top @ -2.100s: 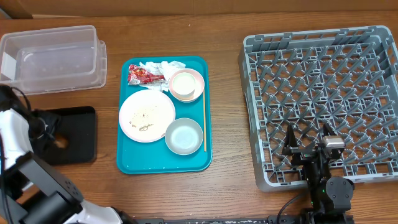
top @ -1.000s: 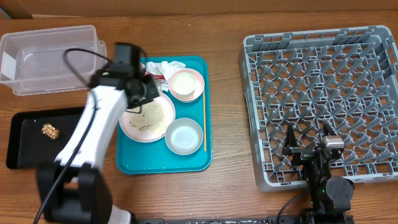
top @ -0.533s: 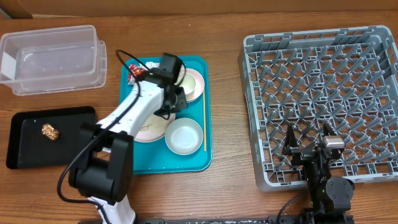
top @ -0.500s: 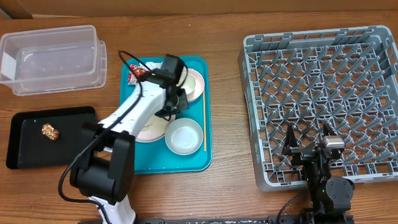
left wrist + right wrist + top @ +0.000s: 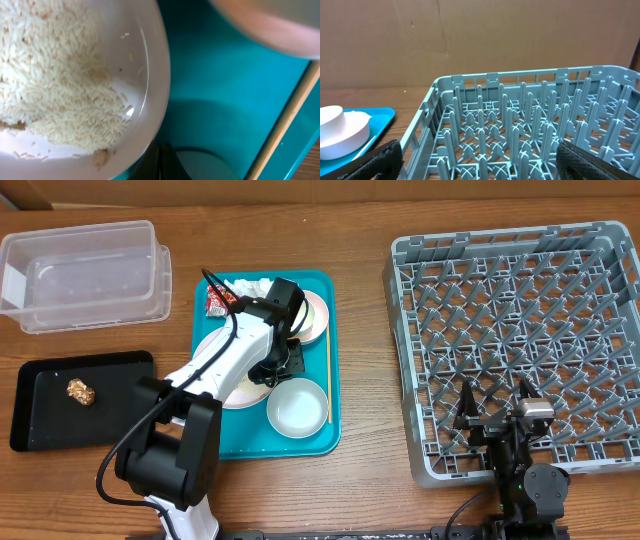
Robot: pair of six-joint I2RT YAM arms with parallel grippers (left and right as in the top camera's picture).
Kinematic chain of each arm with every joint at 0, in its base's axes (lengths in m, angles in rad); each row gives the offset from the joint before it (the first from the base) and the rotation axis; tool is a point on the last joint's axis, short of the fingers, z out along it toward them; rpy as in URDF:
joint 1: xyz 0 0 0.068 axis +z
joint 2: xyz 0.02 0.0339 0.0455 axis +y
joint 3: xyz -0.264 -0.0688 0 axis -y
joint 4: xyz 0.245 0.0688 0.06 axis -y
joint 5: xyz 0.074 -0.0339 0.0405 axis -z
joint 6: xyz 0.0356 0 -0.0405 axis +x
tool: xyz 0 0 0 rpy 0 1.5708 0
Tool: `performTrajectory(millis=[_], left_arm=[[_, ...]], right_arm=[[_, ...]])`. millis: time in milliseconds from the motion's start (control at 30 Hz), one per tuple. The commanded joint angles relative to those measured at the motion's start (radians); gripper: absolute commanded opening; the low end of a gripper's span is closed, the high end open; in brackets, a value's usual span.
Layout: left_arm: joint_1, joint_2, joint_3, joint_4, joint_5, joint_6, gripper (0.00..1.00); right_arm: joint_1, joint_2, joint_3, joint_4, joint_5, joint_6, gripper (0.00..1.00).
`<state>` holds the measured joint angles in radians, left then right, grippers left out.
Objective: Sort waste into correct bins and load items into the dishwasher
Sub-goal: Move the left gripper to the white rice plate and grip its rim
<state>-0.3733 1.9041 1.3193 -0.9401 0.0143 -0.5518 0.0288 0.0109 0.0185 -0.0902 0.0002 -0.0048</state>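
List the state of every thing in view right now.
clear tub, empty
black tray, holds a brown lump
plate, on the teal tray, rice on it
pink bowl, upright, whitish cup inside
white bowl, upright, empty
stick, flat on the teal tray
tissue, crumpled, on the teal tray
wrapper, on the teal tray
dish rack, empty
left tool, shut, beside the plate's rim
right tool, open, empty

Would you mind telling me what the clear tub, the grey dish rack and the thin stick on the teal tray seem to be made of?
Clear tub: see-through walls with a glossy rim, most likely plastic. Grey dish rack: matte moulded grid and pegs, apparently plastic. Thin stick: pale tan and dull, probably wood or bamboo; too thin to see grain.
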Motion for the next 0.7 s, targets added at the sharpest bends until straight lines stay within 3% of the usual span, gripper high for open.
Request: performTrajectory(millis=[0,33,67,100,133,367,667], left_arm=[[0.000,-0.029,0.005,0.028,-0.033,-0.021,0.04],[0.001,-0.027,0.005,0.040,-0.063,-0.034,0.10],[0.002,-0.026,0.005,0.051,-0.094,-0.040,0.24],[0.002,-0.026,0.005,0.061,-0.114,-0.040,0.46],[0.002,-0.026,0.005,0.073,-0.126,-0.039,0.52],[-0.003,-0.026,-0.006,0.088,-0.126,-0.016,0.51],[-0.053,-0.026,-0.127,0.173,-0.147,-0.009,0.42]], right_arm=[[0.004,-0.008,-0.010,0.006,-0.001,-0.006,1.00],[0.004,-0.008,-0.010,0.006,-0.001,-0.006,1.00],[0.004,-0.008,-0.010,0.006,-0.001,-0.006,1.00],[0.004,-0.008,-0.010,0.006,-0.001,-0.006,1.00],[0.004,-0.008,-0.010,0.006,-0.001,-0.006,1.00],[0.004,-0.008,-0.010,0.006,-0.001,-0.006,1.00],[0.004,-0.008,-0.010,0.006,-0.001,-0.006,1.00]])
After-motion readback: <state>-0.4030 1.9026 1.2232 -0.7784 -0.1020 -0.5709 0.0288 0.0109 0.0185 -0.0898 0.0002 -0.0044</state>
